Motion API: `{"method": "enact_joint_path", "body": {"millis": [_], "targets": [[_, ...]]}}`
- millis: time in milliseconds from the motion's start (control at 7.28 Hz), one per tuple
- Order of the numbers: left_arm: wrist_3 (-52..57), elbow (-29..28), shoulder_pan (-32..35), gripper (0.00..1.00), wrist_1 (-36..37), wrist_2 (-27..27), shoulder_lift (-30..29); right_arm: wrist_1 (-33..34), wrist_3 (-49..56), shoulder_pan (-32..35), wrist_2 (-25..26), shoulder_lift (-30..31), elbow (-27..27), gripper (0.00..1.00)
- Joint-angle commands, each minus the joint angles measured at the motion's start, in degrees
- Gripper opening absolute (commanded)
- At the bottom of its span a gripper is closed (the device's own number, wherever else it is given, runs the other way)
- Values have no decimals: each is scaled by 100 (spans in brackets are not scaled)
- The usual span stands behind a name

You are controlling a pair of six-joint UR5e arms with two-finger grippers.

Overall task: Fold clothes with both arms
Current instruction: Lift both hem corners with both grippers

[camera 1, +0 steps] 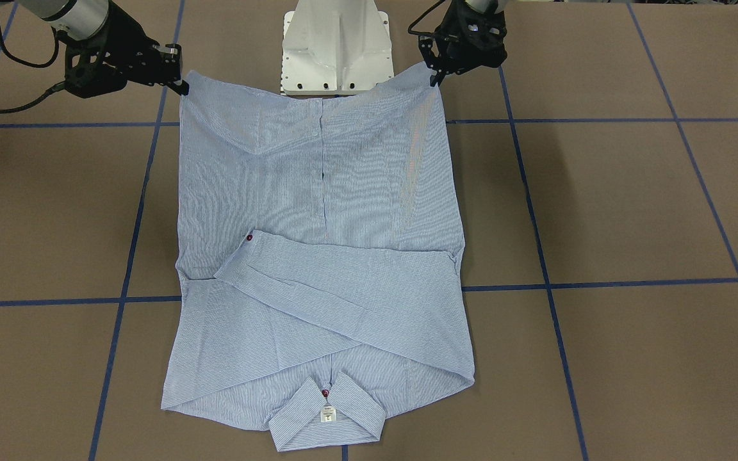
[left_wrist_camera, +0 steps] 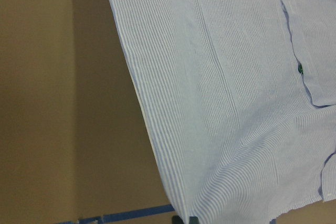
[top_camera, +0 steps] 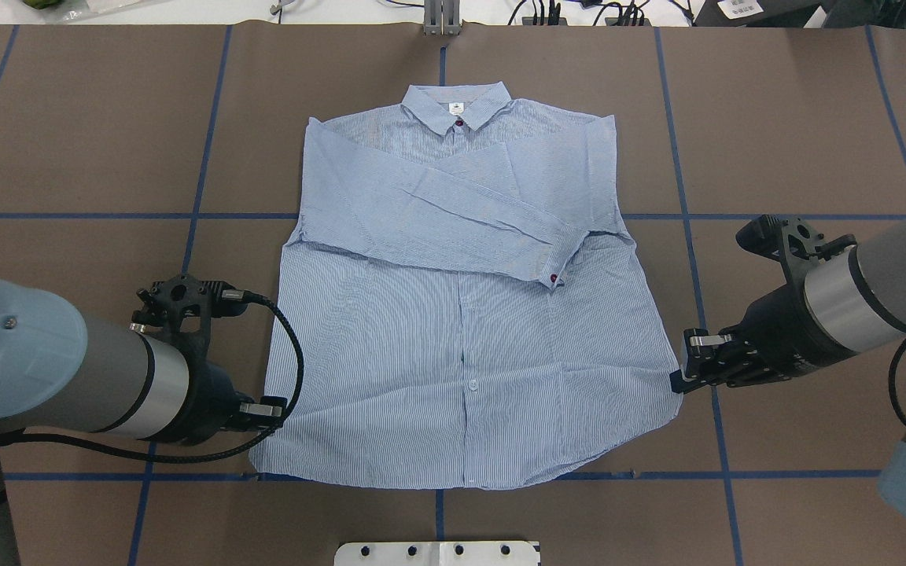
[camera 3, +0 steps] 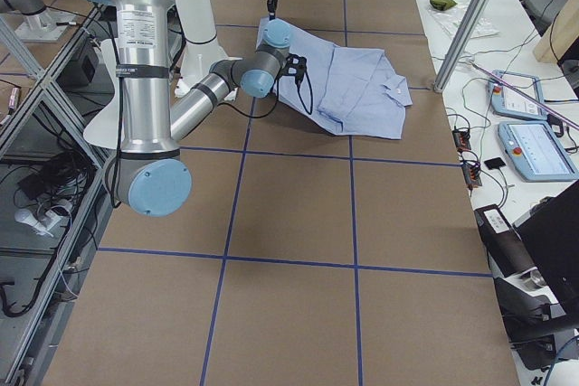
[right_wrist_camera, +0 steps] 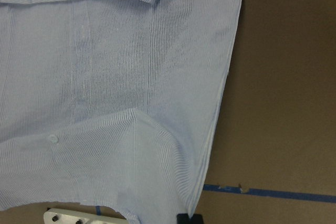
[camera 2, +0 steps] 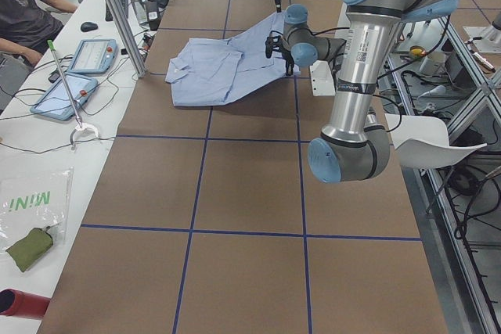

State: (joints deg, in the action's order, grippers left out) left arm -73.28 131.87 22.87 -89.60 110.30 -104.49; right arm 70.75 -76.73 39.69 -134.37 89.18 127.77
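Observation:
The light blue striped shirt lies front up on the brown table, collar at the far side. Both sleeves are folded across its chest, with a red cuff button showing. My left gripper is shut on the left hem corner. My right gripper is shut on the right hem corner. In the front-facing view the left gripper and right gripper hold the two corners raised, and the shirt sags at the hem between them. Each wrist view shows cloth drawn toward a dark fingertip.
The white pedestal base stands just behind the hem. Blue tape lines grid the table. A side bench with tablets, a slanted metal post and a seated person borders the far long edge.

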Motion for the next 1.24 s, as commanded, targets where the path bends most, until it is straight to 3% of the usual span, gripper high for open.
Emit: {"method": "enact_joint_path", "body": {"millis": [0, 275, 687, 1099], "targets": [[-142, 189, -63, 0, 389, 167, -2, 0, 0, 196, -544, 38, 160, 0], [-161, 295, -203, 0, 863, 176, -2, -9, 0, 276, -696, 91, 195, 0], [-64, 147, -204, 0, 866, 176, -72, -9, 0, 416, -696, 56, 38, 0], [646, -450, 471, 0, 857, 158, -431, -9, 350, 724, -696, -15, -331, 0]]}}
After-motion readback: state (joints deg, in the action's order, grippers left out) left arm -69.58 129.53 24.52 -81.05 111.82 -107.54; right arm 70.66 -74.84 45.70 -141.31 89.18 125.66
